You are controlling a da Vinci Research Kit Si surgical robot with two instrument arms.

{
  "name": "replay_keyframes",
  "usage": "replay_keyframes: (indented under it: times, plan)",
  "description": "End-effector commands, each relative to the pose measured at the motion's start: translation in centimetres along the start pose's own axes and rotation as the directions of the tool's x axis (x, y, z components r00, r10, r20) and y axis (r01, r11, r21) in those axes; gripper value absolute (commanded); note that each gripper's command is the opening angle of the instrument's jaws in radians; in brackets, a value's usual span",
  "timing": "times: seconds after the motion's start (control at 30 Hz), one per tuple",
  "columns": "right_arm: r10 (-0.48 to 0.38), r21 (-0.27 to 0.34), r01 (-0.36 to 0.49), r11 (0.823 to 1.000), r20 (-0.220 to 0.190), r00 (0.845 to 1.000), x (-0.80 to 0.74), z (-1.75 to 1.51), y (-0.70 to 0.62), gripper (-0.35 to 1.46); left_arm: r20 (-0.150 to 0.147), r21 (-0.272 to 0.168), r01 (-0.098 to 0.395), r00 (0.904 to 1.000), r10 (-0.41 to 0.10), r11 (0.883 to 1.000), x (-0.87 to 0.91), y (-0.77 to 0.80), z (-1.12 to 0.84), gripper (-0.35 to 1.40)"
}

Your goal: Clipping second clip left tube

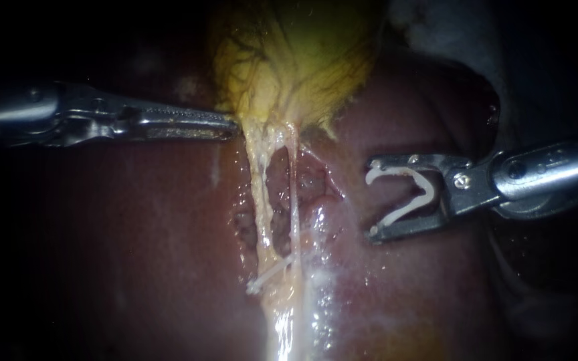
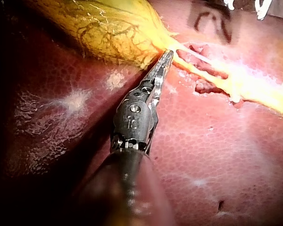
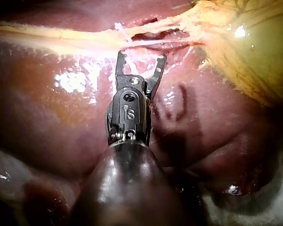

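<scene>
My left instrument [image 1: 232, 127] comes in level from the left, its jaws shut on the lower edge of the yellow gallbladder [image 1: 296, 53]. In the left wrist view the same jaws [image 2: 167, 55] pinch the gallbladder's neck [image 2: 104, 28]. From there two tubes run down: the thicker, yellowish left tube [image 1: 260, 200] and a thin right tube [image 1: 294, 200]. A white clip [image 1: 272, 271] lies across them low down. My right instrument [image 1: 372, 198] is to the right of the tubes, apart from them. Its jaws stand wide apart and hold an open white clip [image 1: 427, 189] between them.
Dark red liver [image 1: 135, 254] lies all around, with a raw opened patch [image 1: 312, 187] between and beside the tubes. Wet, shiny tissue runs downward below the placed clip. In the right wrist view the tubes [image 3: 146, 40] lie just ahead of the jaws [image 3: 141, 57].
</scene>
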Motion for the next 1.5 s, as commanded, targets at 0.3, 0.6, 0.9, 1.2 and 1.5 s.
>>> replay_keyframes:
  times: [0.3,0.6,0.9,1.2,1.5]
  plan:
    - [0.001,0.025,0.000,1.000,-0.002,1.000,0.00,0.00,-0.01,0.59,0.011,-0.015,0.023,0.9997,-0.022,1.000,-0.38,0.05,-0.46,-0.35]
    - [-0.006,0.190,0.011,0.982,-0.025,1.000,0.07,0.11,0.00,0.58,0.039,-0.050,0.008,0.9992,-0.006,0.999,-0.70,0.10,-0.92,-0.35]
    - [0.121,0.290,-0.077,0.954,-0.136,0.983,0.15,0.46,0.05,0.58,0.039,-0.054,0.007,0.9992,-0.005,0.999,-0.68,0.09,-0.89,-0.35]
    - [0.219,0.393,-0.144,0.908,-0.152,0.964,0.05,0.96,0.16,0.58,0.039,-0.054,0.007,0.9992,-0.005,0.999,-0.68,0.08,-0.90,-0.35]
    - [0.265,0.437,-0.189,0.879,-0.120,0.957,-0.23,1.47,0.14,0.58,0.039,-0.054,0.007,0.9992,-0.005,0.999,-0.68,0.08,-0.90,-0.35]
